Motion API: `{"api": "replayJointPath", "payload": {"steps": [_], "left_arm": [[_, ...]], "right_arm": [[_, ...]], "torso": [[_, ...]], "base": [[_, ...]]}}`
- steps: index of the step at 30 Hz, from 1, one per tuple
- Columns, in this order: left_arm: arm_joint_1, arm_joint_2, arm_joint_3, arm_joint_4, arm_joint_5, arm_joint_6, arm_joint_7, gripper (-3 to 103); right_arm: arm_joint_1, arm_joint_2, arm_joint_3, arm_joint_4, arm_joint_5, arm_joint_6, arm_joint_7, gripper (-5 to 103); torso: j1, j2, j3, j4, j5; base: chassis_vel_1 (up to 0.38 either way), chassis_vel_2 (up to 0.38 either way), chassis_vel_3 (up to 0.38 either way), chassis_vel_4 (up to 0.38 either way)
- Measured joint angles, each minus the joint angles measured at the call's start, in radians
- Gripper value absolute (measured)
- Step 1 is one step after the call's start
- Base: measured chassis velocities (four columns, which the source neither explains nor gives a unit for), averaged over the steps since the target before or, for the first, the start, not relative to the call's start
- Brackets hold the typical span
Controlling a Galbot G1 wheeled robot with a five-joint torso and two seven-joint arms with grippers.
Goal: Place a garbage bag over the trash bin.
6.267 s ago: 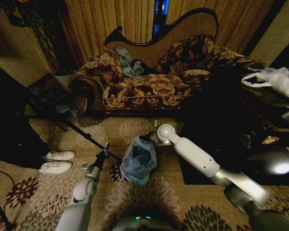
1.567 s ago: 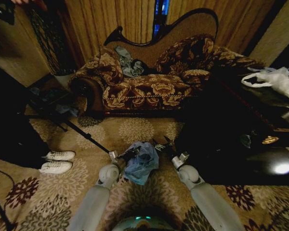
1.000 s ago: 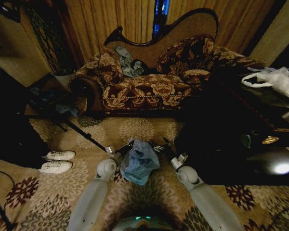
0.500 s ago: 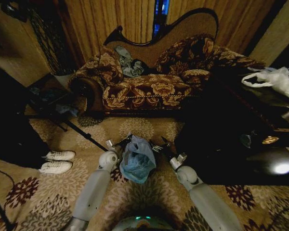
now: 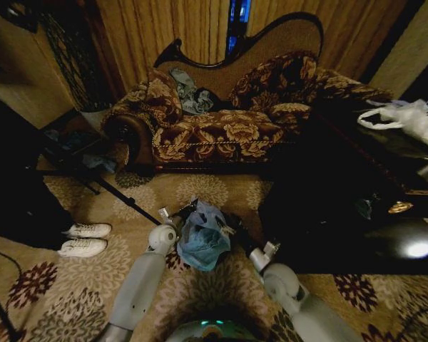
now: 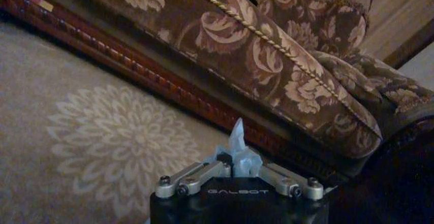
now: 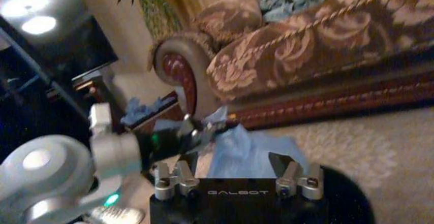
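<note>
- Nearest me, my right arm comes up from the lower right of the head view; the right gripper (image 5: 232, 226) sits at the right side of the garbage bag (image 5: 202, 235); in the right wrist view its fingers (image 7: 288, 170) stand spread apart, with the pale blue film just beyond them and nothing pinched between.
- My left arm rises on the left of the head view; the left gripper (image 5: 178, 214) is at the bag's upper left edge; in the left wrist view its fingers (image 6: 196, 176) are pressed together on a small tuft of the garbage bag (image 6: 237, 150), which sticks up between them.
- The bag stands bunched and wrinkled on the patterned carpet (image 5: 71, 278) between the two grippers; it covers whatever is under it, and I cannot make out the trash bin's black wall beneath the film.
- From the right wrist view I see the left gripper (image 7: 196, 131) farther off, touching the far edge of the blue film (image 7: 251, 148).
- To the left on the carpet lies a pair of white shoes (image 5: 83, 239), well apart from the bag.
- Farther back stands the floral sofa (image 5: 221, 121); a grey-blue garment (image 5: 192, 96) lies on its seat.
- At the far right a white plastic bag (image 5: 410, 117) rests on a dark table (image 5: 385, 171).
</note>
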Motion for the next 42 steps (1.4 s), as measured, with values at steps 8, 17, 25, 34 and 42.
{"api": "replayJointPath", "payload": {"steps": [8, 17, 25, 34, 42], "left_arm": [[0.003, -0.005, 0.000, -0.008, 0.001, -0.001, -0.007, 0], [0.001, -0.015, -0.002, 0.000, 0.002, -0.003, -0.007, 0], [0.005, -0.017, -0.006, -0.004, 0.001, -0.006, -0.005, 0], [0.006, -0.017, -0.012, -0.019, -0.013, -0.005, -0.006, 0], [0.020, -0.019, -0.011, -0.037, -0.013, -0.003, -0.002, 0]], "right_arm": [[0.060, 0.062, -0.089, -0.109, -0.016, 0.010, 0.044, 47], [0.092, 0.090, -0.160, -0.154, -0.023, 0.008, 0.072, 24], [0.157, 0.145, -0.184, -0.261, -0.056, 0.019, 0.094, 2], [0.210, 0.200, -0.237, -0.281, -0.033, -0.012, 0.310, 0], [0.270, 0.265, -0.274, -0.320, -0.033, -0.071, 0.494, 0]], "torso": [[0.000, 0.000, 0.000, 0.0002, 0.0001], [0.000, 0.000, 0.000, 0.0001, -0.0001], [0.000, 0.000, 0.000, 0.0002, -0.0001], [0.000, 0.000, 0.000, 0.0002, -0.0001], [0.000, 0.000, 0.000, 0.0002, -0.0001]], "base": [[0.000, 0.000, 0.000, 0.000], [0.000, 0.000, 0.000, 0.000], [0.000, 0.000, 0.000, 0.000], [0.000, 0.000, 0.000, 0.000], [0.000, 0.000, 0.000, 0.000]]}}
